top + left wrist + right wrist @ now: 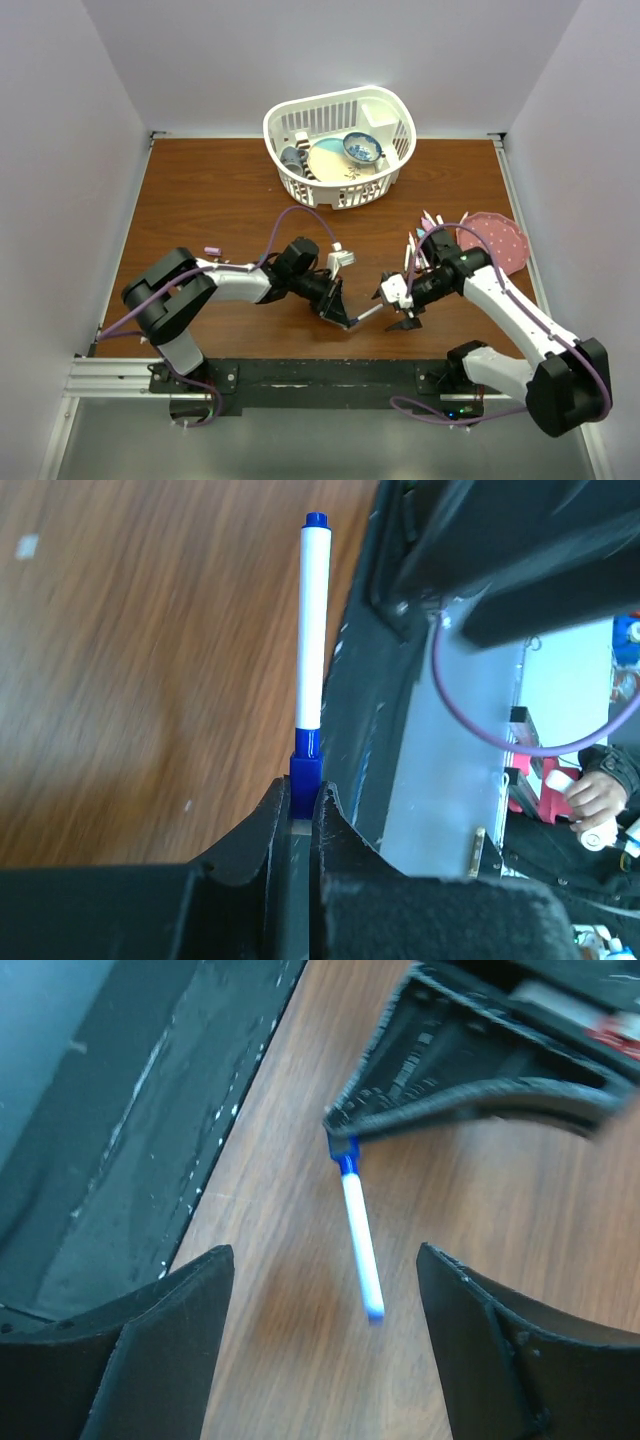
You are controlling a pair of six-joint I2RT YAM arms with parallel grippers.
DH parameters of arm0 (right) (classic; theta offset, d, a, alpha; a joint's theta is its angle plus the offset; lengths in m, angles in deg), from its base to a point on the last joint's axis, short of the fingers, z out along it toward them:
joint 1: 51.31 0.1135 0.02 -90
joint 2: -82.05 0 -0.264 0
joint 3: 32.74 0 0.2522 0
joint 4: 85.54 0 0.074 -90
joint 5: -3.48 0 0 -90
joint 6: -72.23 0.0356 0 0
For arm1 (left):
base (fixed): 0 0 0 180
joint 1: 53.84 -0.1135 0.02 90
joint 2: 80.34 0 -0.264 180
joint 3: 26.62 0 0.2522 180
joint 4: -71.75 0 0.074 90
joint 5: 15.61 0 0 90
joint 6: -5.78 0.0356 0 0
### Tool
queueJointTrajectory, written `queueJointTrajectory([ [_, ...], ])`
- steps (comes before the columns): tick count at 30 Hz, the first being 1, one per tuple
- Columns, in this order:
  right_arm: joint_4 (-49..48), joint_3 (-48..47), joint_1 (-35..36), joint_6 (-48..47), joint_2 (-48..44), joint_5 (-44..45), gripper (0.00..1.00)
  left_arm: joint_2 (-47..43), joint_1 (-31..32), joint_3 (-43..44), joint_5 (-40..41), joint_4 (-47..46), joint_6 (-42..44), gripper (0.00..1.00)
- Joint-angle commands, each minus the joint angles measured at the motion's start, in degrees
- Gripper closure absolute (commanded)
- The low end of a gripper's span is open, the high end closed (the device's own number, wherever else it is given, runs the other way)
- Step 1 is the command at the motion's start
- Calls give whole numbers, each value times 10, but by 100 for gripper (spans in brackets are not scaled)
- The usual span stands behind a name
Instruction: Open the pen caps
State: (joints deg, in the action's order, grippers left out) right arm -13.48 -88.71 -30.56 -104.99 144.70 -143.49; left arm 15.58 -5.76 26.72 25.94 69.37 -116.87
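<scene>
Clamps L fingers (250, 845) tight on the blue cap (306, 760), cap on its marker, white barrel (312, 630) sticking straight out past the tips w/ a blue end far out. Holds that marker low over the wooden surface (220, 190), near front edge, aimed twd R arm. Spreads R fingers (170, 1340) wide, grasping nothing; barrel's free end in the gap btwn them, apart from both. Has other capped markers (420, 245) in a loose pile just behind R wrist, beside a pink plate (495, 245). Shows a white basket (340, 140) w/ dishes at far centre of surface. Shows a small purple bit (212, 250) on surface by L arm; too small to tell what.
</scene>
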Motion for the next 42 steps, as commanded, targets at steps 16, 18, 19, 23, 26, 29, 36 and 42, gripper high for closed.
queueJointTrajectory([
  [16, -164, 13, 166, 133, 48, 213, 100, 27, 23, 80, -33, 1, -14, 100],
  [18, -163, 11, 165, 134, 45, 209, 100, 16, 22, 76, -28, -1, -15, 100],
  [19, -161, 9, 166, 137, 44, 207, 100, 13, 20, 75, -23, -7, -16, 100],
  [23, -166, -4, 166, 180, 39, 188, 100, -28, 1, 43, 19, -32, -35, 72],
  [26, -181, -20, 155, 241, 44, 165, 100, -85, -26, -10, 59, -97, -72, 49],
  [29, -223, -44, 121, 354, 58, 127, 100, -141, -50, -63, 123, -164, -78, 42],
  [36, -439, -26, 82, 649, 41, 72, 100, -227, -49, -233, 393, -520, -207, 14],
  [42, -520, -53, 97, 802, 83, 135, 100, -175, -33, -261, 512, -701, -279, 11],
])
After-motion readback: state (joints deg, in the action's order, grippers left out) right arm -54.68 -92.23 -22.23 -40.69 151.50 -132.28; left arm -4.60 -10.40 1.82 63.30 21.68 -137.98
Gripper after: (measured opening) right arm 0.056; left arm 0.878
